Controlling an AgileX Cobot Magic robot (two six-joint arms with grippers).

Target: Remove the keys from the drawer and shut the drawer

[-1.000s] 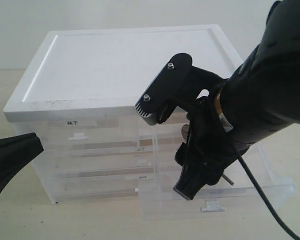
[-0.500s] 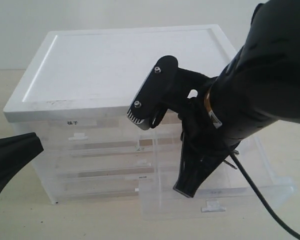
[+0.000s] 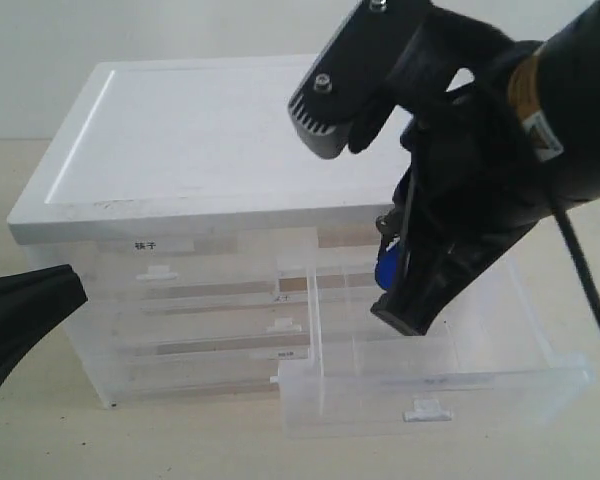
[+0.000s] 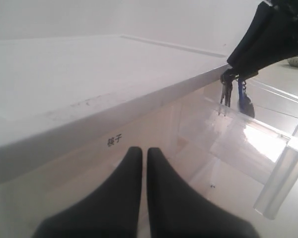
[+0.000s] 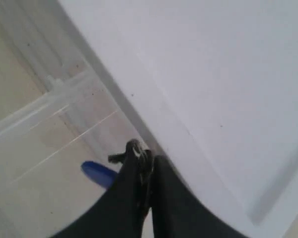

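Right gripper, now clamped on the keys, has risen above the open drawer

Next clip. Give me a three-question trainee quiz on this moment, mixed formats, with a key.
1. True or false: the drawer is pushed fully into the cabinet.
2. What does the right gripper hold? A) the keys B) the drawer's tab handle C) nothing
3. Fill in: the fob on the keys is ____.
Key: 1 false, it stands pulled out. 2 A, the keys hang from shut jaws over the open drawer. 3 blue.
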